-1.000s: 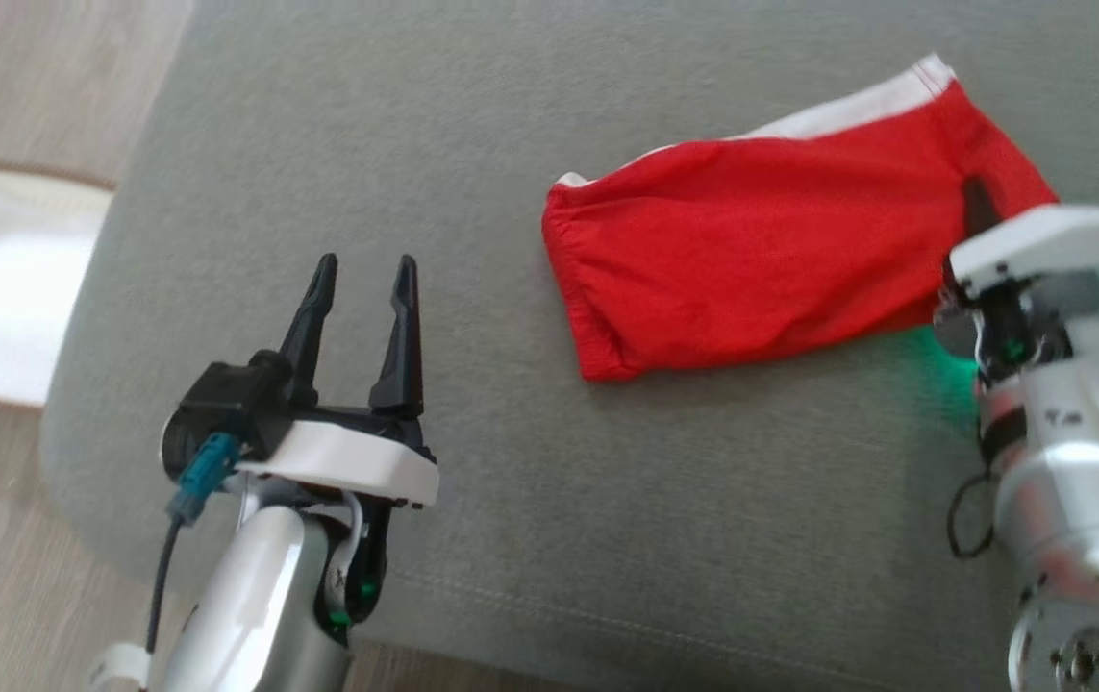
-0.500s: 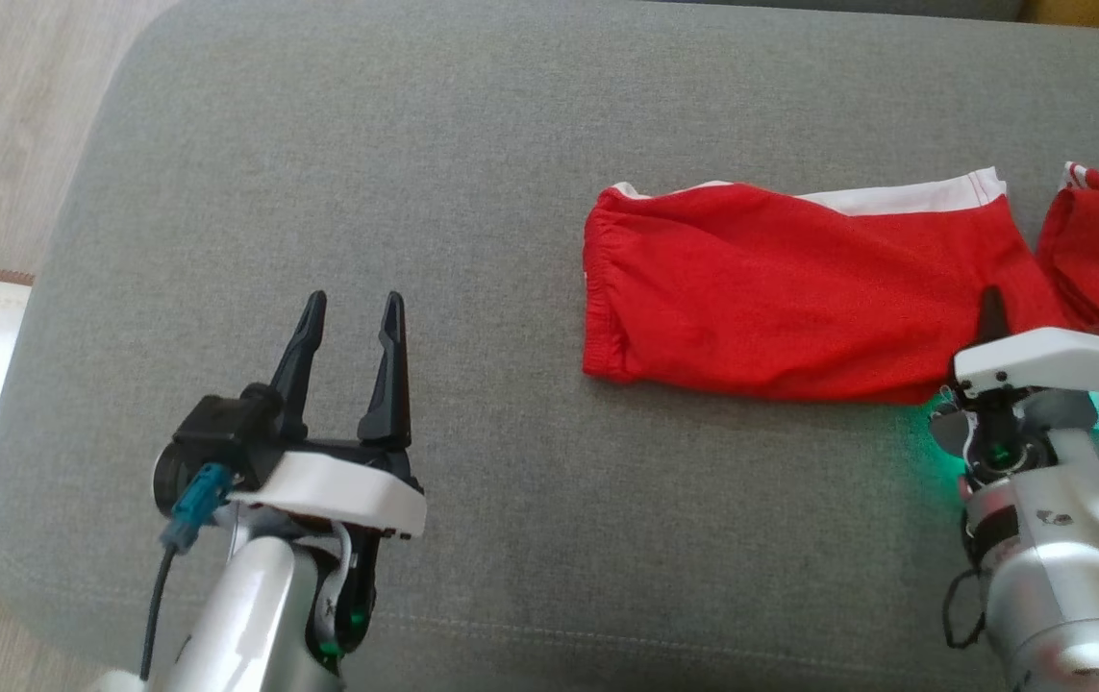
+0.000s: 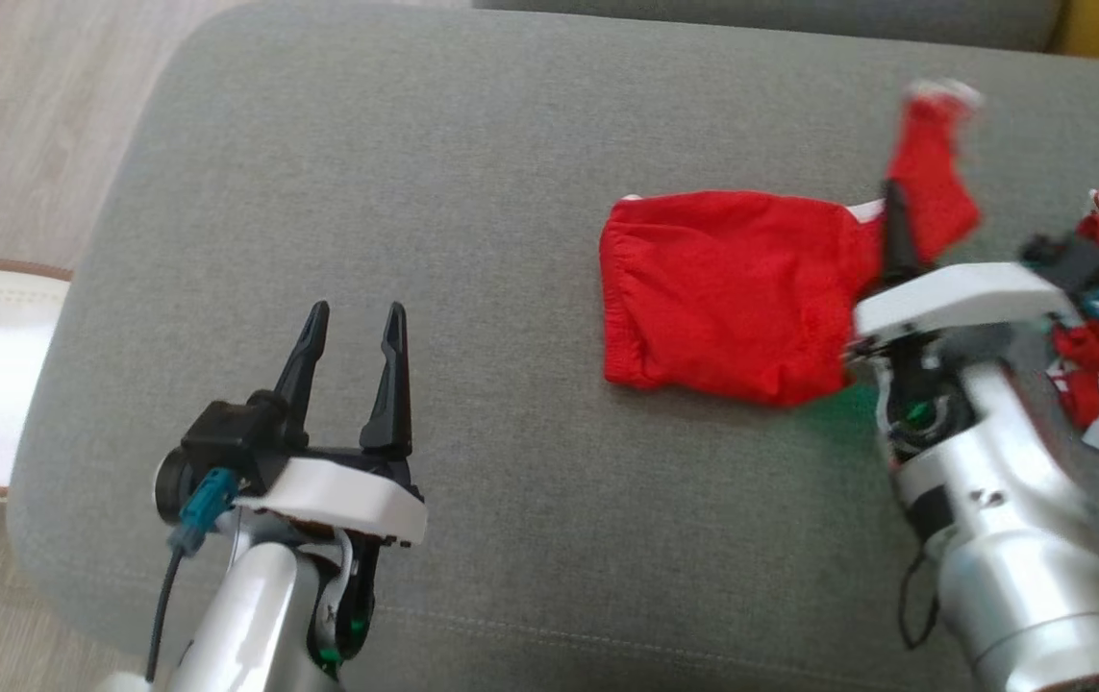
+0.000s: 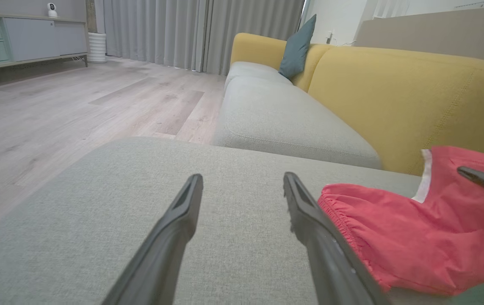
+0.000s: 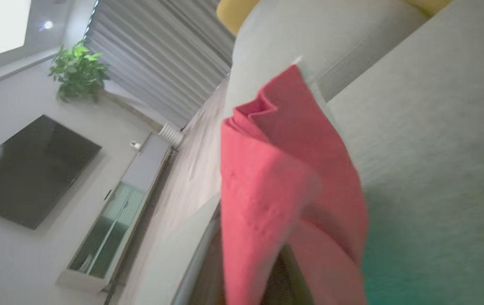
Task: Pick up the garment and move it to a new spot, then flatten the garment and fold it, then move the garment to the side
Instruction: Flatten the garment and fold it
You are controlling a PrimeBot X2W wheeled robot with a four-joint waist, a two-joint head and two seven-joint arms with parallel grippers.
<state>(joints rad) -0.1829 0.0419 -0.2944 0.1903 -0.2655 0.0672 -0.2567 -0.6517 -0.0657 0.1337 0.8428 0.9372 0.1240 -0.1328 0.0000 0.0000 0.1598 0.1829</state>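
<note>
On grey cushion [image 3: 511,144]: red garment [image 3: 722,288], my right claw [image 3: 895,216] clamped on its raised edge; left claw [image 3: 354,322] spread, empty.

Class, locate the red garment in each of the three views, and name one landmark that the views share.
Head view: garment right of centre on the cushion, its right end lifted by the right gripper.
Left wrist view: garment at lower right, lying on the cushion.
Right wrist view: garment in the centre, hanging close to the camera.
Shared landmark: the cushion.
</note>
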